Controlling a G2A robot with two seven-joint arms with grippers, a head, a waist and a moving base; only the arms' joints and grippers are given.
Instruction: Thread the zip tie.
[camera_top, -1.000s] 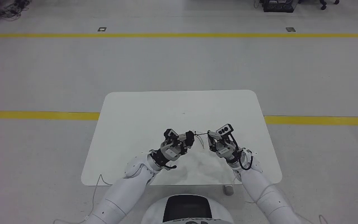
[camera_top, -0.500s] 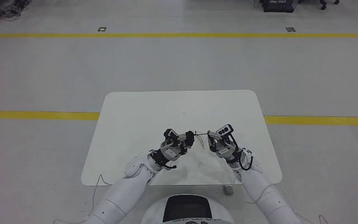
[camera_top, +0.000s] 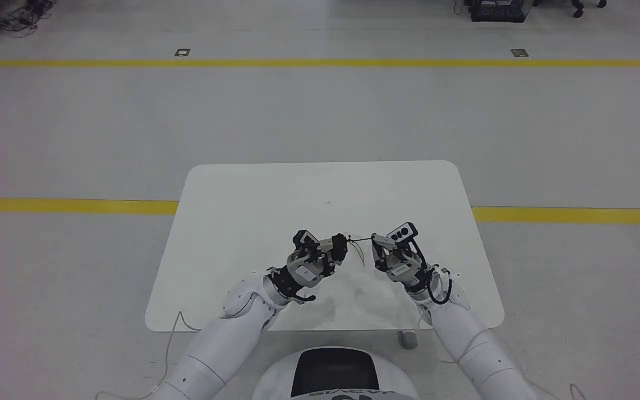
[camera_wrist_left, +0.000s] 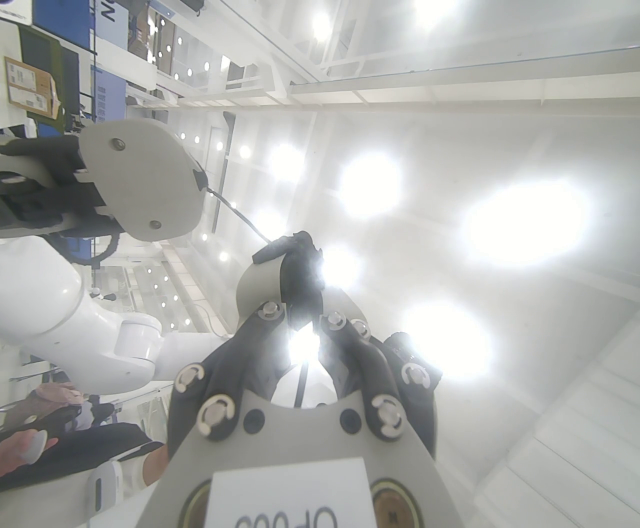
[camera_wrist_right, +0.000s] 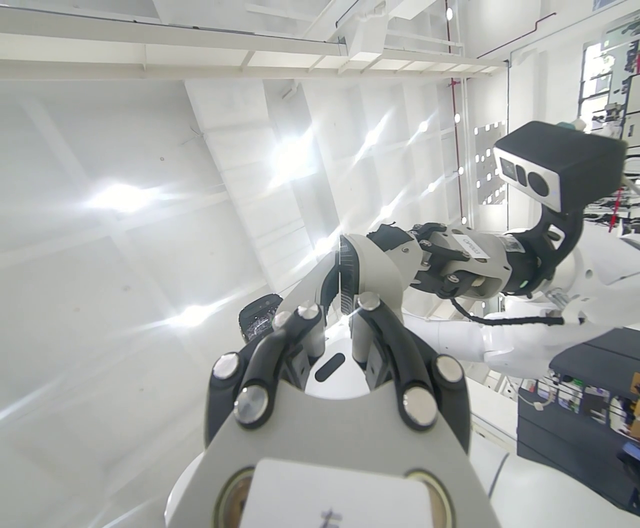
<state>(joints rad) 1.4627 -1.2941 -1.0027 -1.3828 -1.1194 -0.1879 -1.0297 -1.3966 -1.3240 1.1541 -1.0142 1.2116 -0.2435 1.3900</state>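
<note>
Grey-and-black fingers of the left pincer (camera_wrist_left: 292, 260) are pinched right together, no gap to be seen, and they have the black zip tie (camera_wrist_left: 239, 214) clamped at their tips. From that grip the thin strap runs straight out and away to the right pincer (camera_wrist_right: 337, 272), which faces the left one tip to tip with a short gap between them.

Over on the right pincer, the two fingers are pressed close as well. In the left wrist view the strap goes in right at its fingertip, so it has hold of the other end. The tie is strung between the two pincers, carried by both, and looks fairly taut across the gap. The dark line lower down between the left pincer's finger links, toward its wrist, is a mark on the robot's white body behind.

From above, the two pincers meet nose to nose over the white table (camera_top: 300, 190), nearer its robot-side edge than its far edge, the strap just a fine dark line bridging them.

Moving outward: under and around both pincers lies bare tabletop, then pale floor. A yellow line (camera_top: 90, 206) crosses the floor level with the table's far part, another lies farther out, well beyond both pincers. Both wrist views look up past the fingers at bright ceiling lights (camera_wrist_left: 525, 222).
</note>
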